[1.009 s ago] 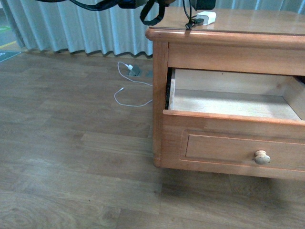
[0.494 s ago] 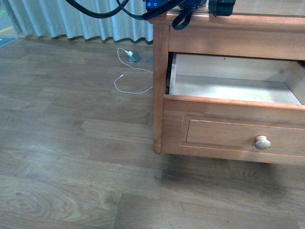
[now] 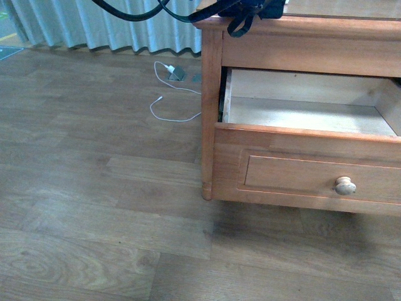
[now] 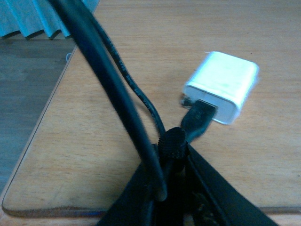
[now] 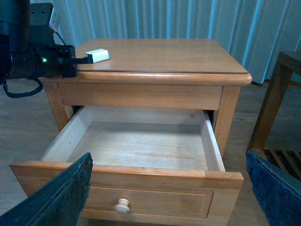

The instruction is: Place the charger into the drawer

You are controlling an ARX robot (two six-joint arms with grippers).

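Observation:
The charger (image 4: 221, 86), a white plug block with a black cable, lies on the nightstand top; it also shows in the right wrist view (image 5: 97, 55). My left gripper (image 4: 171, 155) is shut on the charger's black plug end, at the top's near left corner; its arm shows in the right wrist view (image 5: 33, 59). The drawer (image 5: 136, 146) is pulled open, its inside bare wood, with a pale round knob (image 5: 122, 205); it shows in the front view (image 3: 307, 116) too. My right gripper (image 5: 169, 188) is open, its fingers (image 5: 56, 197) spread wide in front of the drawer.
A white plug with a thin white cable (image 3: 168, 94) lies on the wooden floor left of the nightstand (image 3: 210, 125). Pale curtains (image 5: 188, 19) hang behind. A wooden frame (image 5: 273, 108) stands to the right of the nightstand.
The front view has tilted downward, so the back of the nightstand top and nearly all of the charger have left its upper edge. The left arm stays at the top's left corner.

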